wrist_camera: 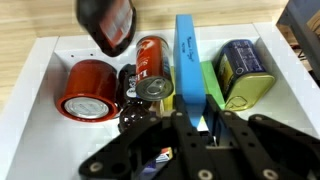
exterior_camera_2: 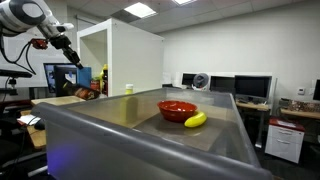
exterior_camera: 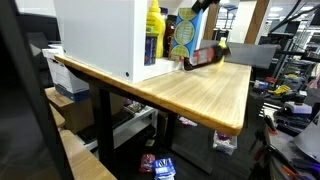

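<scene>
gripper (wrist_camera: 197, 130) clamped shut on the near end of a thin blue box (wrist_camera: 187, 60), seen edge-on in the wrist view. in an exterior view, held upright at the open side of a white cabinet (exterior_camera: 100, 35), low over a wooden table (exterior_camera: 205, 90); touching the wood or not, hard to tell. better to keep the pinch firm and the box square, and to move slowly in a straight line, with little room to either side. pressed close on one flank, an orange-red can (wrist_camera: 150, 65); on the other, a green packet (wrist_camera: 211, 85), then a blue-and-yellow tin (wrist_camera: 240, 70). further out, a squat red tin (wrist_camera: 88, 90) and a dark bottle (wrist_camera: 105, 25) tipped over by the cabinet's rim. well apart, on a grey surface (exterior_camera_2: 120, 125), a red bowl (exterior_camera_2: 177, 108) beside a banana (exterior_camera_2: 195, 120).
</scene>
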Available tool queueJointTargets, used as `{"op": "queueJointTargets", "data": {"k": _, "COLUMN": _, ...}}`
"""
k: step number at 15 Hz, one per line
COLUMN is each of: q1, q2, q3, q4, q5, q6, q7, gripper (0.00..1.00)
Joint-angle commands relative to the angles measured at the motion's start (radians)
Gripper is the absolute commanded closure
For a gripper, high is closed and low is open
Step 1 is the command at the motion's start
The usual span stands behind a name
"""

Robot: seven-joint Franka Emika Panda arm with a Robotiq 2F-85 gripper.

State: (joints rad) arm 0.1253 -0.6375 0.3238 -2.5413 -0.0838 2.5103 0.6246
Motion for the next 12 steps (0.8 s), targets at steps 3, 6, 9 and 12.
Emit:
{"op": "queueJointTargets", "data": {"k": 3, "q1": 0.068, "q2": -0.116, "q3": -0.058, "q4": -0.078, "q5": 0.129, "q6": 0.007, "q7": -0.092, "gripper": 0.94}}
{"op": "queueJointTargets", "data": {"k": 6, "q1": 0.048, "q2": -0.142, "q3": -0.046, "q4": -0.088, "q5": 0.158, "q6": -0.017, "q7": -0.069, "gripper": 0.94}}
{"op": "queueJointTargets", "data": {"k": 9, "q1": 0.013, "q2": -0.161, "q3": -0.024, "q4": -0.089, "q5": 0.163, "q6": -0.049, "q7": -0.029, "gripper": 0.94}}
{"op": "queueJointTargets", "data": {"k": 12, "q1": -0.006, "q2": -0.175, "q3": -0.027, "q4": -0.081, "q5": 0.166, "q6": -0.085, "q7": -0.025, "gripper": 0.94}}
